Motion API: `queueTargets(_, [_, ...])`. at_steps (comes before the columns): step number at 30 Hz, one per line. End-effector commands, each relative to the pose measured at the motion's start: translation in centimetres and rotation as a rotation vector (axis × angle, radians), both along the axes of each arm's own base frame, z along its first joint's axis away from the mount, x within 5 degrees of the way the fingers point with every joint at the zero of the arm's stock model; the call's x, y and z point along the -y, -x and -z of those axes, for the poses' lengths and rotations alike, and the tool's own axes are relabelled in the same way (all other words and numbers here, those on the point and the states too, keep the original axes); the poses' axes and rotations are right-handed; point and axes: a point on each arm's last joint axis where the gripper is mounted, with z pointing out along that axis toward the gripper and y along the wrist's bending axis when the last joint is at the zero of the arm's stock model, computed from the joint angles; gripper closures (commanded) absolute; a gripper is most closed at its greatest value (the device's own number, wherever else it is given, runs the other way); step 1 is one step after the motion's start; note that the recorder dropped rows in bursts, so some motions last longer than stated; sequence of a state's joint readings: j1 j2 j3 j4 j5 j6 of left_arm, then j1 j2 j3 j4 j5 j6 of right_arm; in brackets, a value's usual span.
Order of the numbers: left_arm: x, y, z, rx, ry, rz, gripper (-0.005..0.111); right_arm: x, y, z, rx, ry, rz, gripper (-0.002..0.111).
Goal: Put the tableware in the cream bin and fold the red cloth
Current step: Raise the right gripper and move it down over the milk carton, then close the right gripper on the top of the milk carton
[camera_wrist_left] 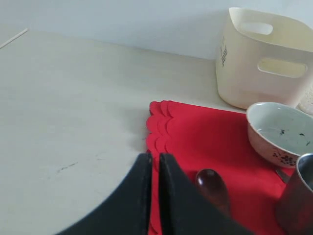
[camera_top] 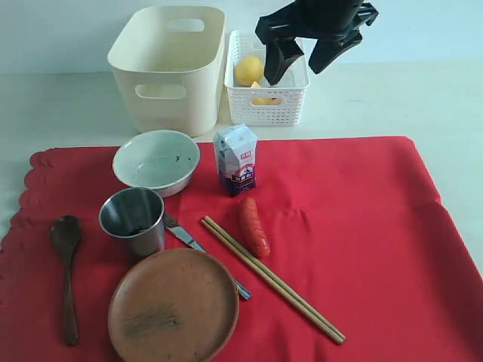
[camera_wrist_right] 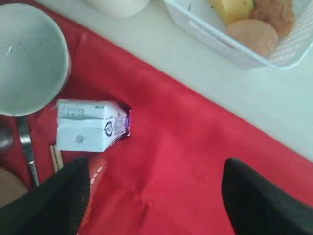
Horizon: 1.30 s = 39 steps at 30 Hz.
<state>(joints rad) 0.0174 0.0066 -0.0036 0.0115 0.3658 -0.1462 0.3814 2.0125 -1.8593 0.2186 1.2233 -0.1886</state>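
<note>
On the red cloth (camera_top: 355, 249) lie the pale bowl (camera_top: 156, 161), steel cup (camera_top: 133, 219), brown plate (camera_top: 173, 305), wooden spoon (camera_top: 66, 264), knife (camera_top: 185, 235) and chopsticks (camera_top: 272, 279). The cream bin (camera_top: 170, 64) stands behind the cloth with nothing showing inside. My right gripper (camera_top: 296, 69) hangs open and holds nothing, high over the cloth, in front of the white basket; below it in the right wrist view (camera_wrist_right: 156, 169) is bare red cloth (camera_wrist_right: 195, 147). My left gripper (camera_wrist_left: 154, 159) is shut on nothing, short of the cloth, pointing forward toward its scalloped edge (camera_wrist_left: 159, 127) and the spoon (camera_wrist_left: 211, 185). It is out of the exterior view.
A milk carton (camera_top: 236, 158) stands upright and a sausage (camera_top: 254, 225) lies mid-cloth, just right of the chopsticks. The white lattice basket (camera_top: 268, 98) right of the bin holds a lemon (camera_top: 249, 69) and other food. Bare pale table surrounds the cloth.
</note>
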Motion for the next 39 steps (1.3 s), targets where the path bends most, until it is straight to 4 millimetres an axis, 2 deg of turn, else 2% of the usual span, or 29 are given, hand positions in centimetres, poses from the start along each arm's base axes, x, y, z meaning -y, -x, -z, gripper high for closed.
queueTargets(1, [0.0,0.0,0.0,0.008,-0.002,-0.002,0.099,-1.8,2.5,0.0,-0.025,0.008,-0.056,0.038])
queueTargets(6, [0.0,0.0,0.0,0.008,-0.002,-0.002,0.099,-3.7,3.6,0.8,-0.063,-0.006,-0.099,0.038])
queueTargets(13, [0.0,0.0,0.0,0.008,-0.002,-0.002,0.099,-4.5,2.8,3.2,-0.094,-0.021,-0.116,0.037])
queueTargets(18, [0.0,0.0,0.0,0.008,-0.002,-0.002,0.099,-5.4,2.7,3.4,-0.047,-0.036,-0.141,0.031])
queueTargets(27, [0.0,0.0,0.0,0.008,-0.002,-0.002,0.099,-7.3,3.7,3.8,0.053,0.138,-0.167,0.031])
queueTargets(34, [0.0,0.0,0.0,0.008,-0.002,-0.002,0.099,-7.9,3.7,3.8,0.086,0.119,-0.151,0.031])
queueTargets(39, [0.0,0.0,0.0,0.008,-0.002,-0.002,0.099,-8.2,3.3,5.3,0.054,0.132,-0.145,0.031])
